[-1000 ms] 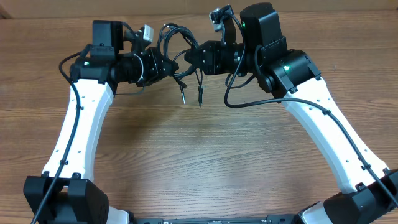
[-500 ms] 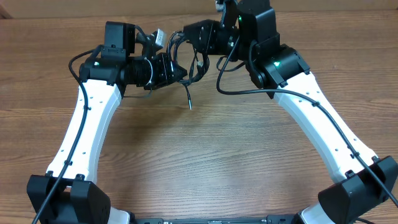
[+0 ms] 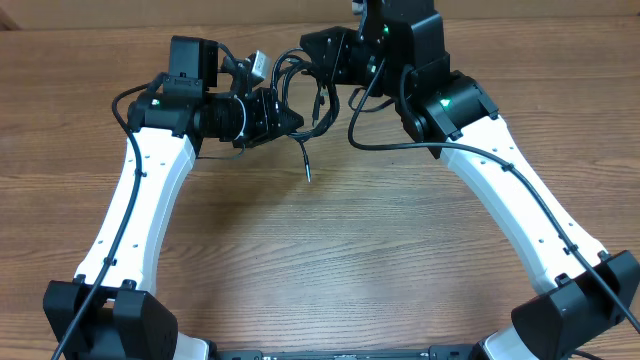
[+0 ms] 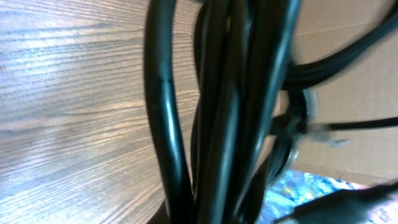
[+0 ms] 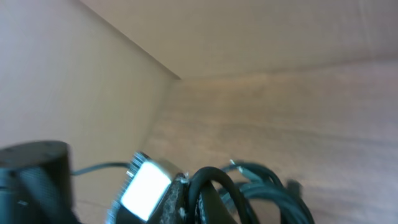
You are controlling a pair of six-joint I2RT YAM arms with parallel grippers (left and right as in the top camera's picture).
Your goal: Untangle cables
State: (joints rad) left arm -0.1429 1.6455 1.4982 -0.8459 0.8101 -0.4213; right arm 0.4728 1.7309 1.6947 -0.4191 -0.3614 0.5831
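The cables (image 3: 296, 78) are a tangled bunch of thin black cords held above the table at the back, between my two grippers. My left gripper (image 3: 288, 118) is shut on the bunch's lower left side. My right gripper (image 3: 314, 48) is shut on its upper right part. One cord hangs down and ends in a small plug (image 3: 308, 172) well above the wood. In the left wrist view the cables (image 4: 217, 124) fill the middle and hide my fingers. In the right wrist view cable loops (image 5: 261, 193) arch over the jaws at the bottom edge.
A cardboard wall (image 3: 150, 12) runs along the table's back edge, close behind both grippers. The wooden table (image 3: 320, 260) stretches toward the front between the two white arms. The left arm's wrist camera (image 5: 146, 186) shows close beside the right gripper.
The right gripper has gone back with its part of the bunch, and the left gripper has shifted right. Two plugs hung down a second ago; now one does.
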